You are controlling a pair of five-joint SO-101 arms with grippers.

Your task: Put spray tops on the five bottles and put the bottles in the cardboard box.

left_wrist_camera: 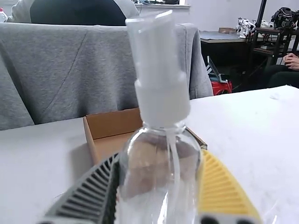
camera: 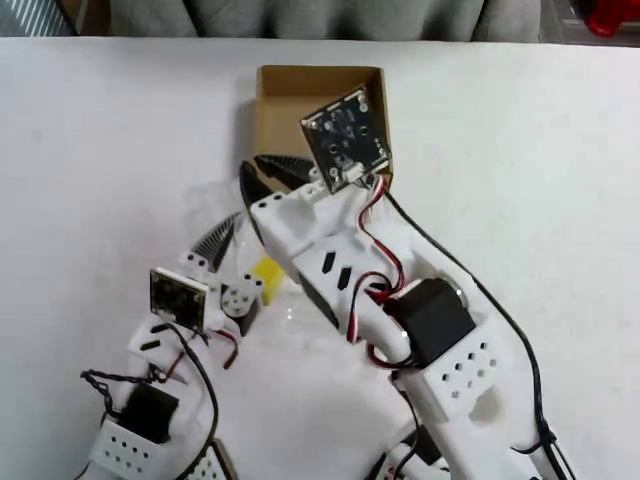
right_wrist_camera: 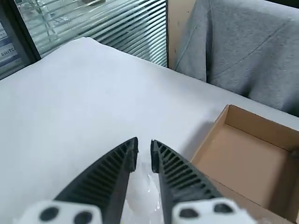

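Note:
A clear bottle with a white spray top on it stands upright between a black ribbed finger and a yellow finger. My left gripper is shut on its body, in front of the cardboard box. My right gripper hangs by the box's near left corner, its black fingers a narrow gap apart and holding nothing. Something white and blurred lies below them. The box floor that shows is bare.
The table is white. The right arm's body crosses the middle of it and covers the box's near right corner. A grey cloth hangs behind the far edge. Cables trail from both arms.

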